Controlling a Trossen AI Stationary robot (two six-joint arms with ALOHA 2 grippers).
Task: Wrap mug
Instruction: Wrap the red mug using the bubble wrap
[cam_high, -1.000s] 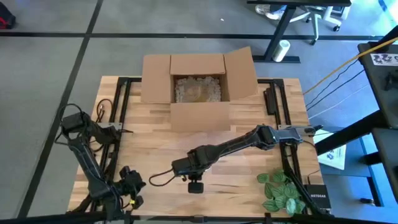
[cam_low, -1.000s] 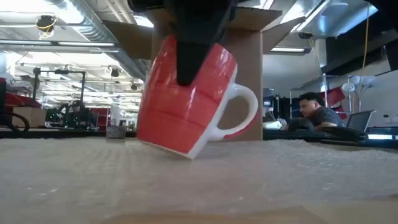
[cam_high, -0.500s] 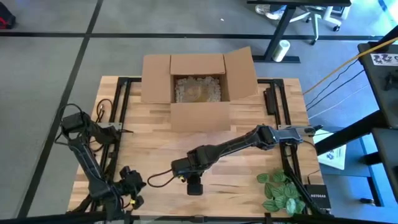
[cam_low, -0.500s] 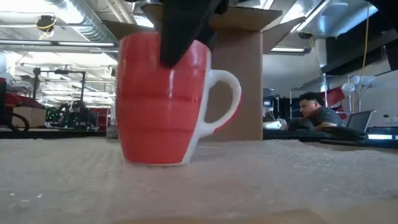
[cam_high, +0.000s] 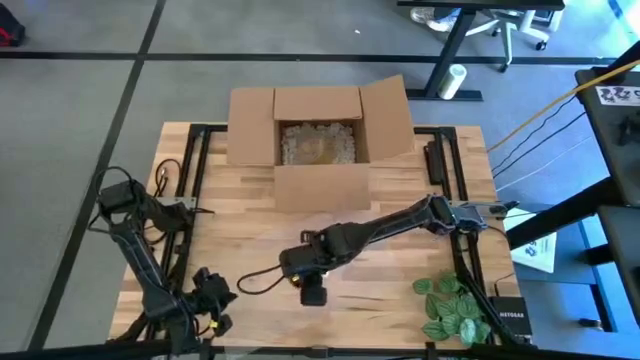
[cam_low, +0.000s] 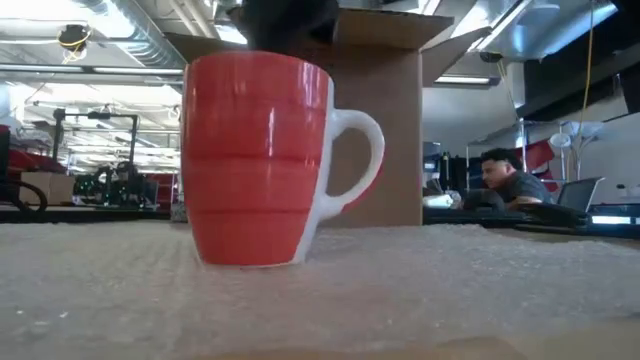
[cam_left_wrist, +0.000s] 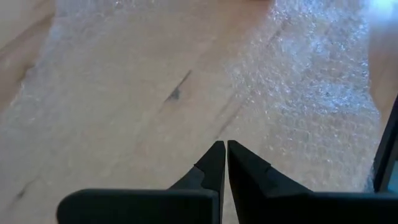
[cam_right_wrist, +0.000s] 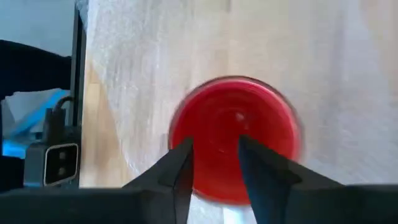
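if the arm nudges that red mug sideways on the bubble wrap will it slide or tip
The red mug stands upright on a broad flat base, so tipping seems unlikely from a low push. It looks glazed and rigid, probably fairly heavy. The bubble wrap under it looks soft and loose, so it may bunch and drag along rather than let the mug slide cleanly.

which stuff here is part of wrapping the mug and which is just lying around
Part of the job:
mug, upright on the wrap
bubble wrap spread on the table
right claw, open above the mug
left claw, shut, waiting over the wrap

Just lying about:
box, open at the far side
leaves
person in the room behind
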